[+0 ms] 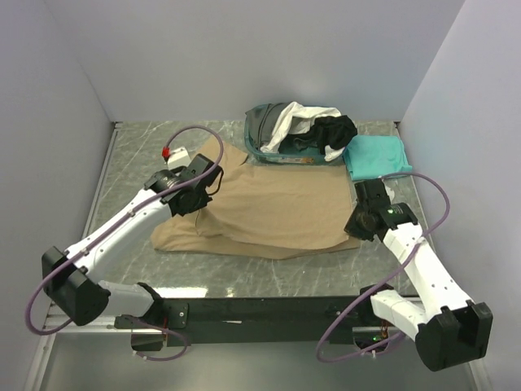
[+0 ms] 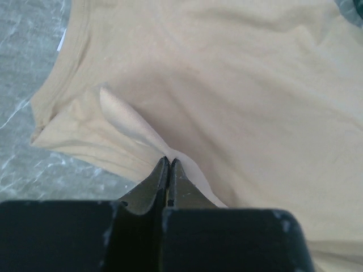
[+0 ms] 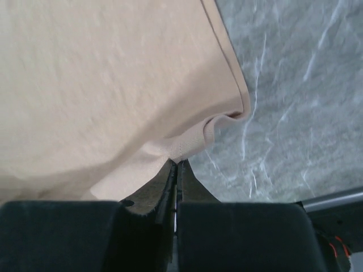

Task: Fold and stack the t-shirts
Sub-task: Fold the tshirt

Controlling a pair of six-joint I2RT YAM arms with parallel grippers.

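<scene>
- Lying across the middle of the grey marbled counter [image 1: 130, 163]: the tan t-shirt [image 1: 269, 208], mostly flat, with its near edge looking doubled over.
- Pinching a raised ridge of this tan cloth with the left tool [image 2: 169, 161], close to the collar and one shoulder; fingertips pressed together with only the thin fold between them.
- Pinching the hem corner at the opposite, right end with the right tool [image 3: 177, 163]; jaws pressed together on the cloth in the same way, with bare counter just beside.
- Pulled up well off the counter at both pinched places, with the cloth between them raised too; everywhere else resting on the counter.
- Behind the tan t-shirt, touching its far edge: a teal basket [image 1: 254, 147].
- Heaped in the basket, all crumpled: a white t-shirt [image 1: 289, 120] hanging partly over the rim, a black t-shirt [image 1: 335, 130] beside it, and some dark grey cloth [image 1: 267, 122] below; not possible to tell the shape of the grey piece.
- Just to the right of the basket, folded flat on the counter: a teal t-shirt [image 1: 374, 156], near the right arm but apart from the right tool.
</scene>
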